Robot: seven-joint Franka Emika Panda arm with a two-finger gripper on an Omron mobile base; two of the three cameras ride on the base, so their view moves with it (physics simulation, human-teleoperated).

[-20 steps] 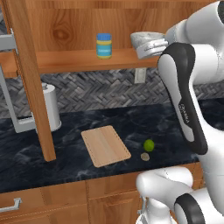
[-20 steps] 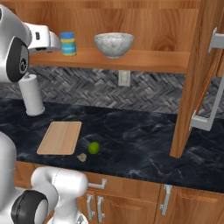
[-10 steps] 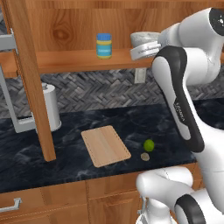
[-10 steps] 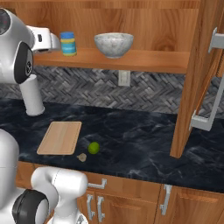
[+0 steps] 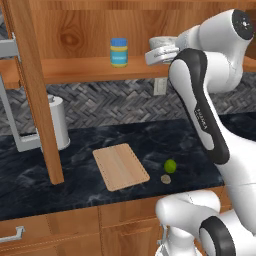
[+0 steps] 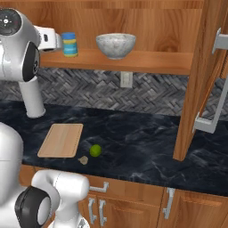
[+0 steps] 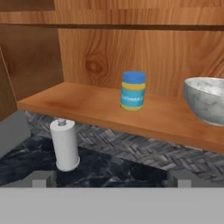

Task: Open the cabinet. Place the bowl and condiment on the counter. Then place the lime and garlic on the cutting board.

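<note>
Condiment (image 7: 133, 91) mid-shelf, bowl (image 7: 205, 99) well apart

— Any writing to read out here?

— There's pale lettering running down the arm's black band in the left base view, but it's too small to make out.

— And the condiment (image 7: 133, 91), up on the cabinet (image 7: 100, 109) shelf?

— It has a light blue label band with faint marks on it in the hand view, all blurred. Nothing legible there.

— So no brand, no number?

— None that can be read.
</note>
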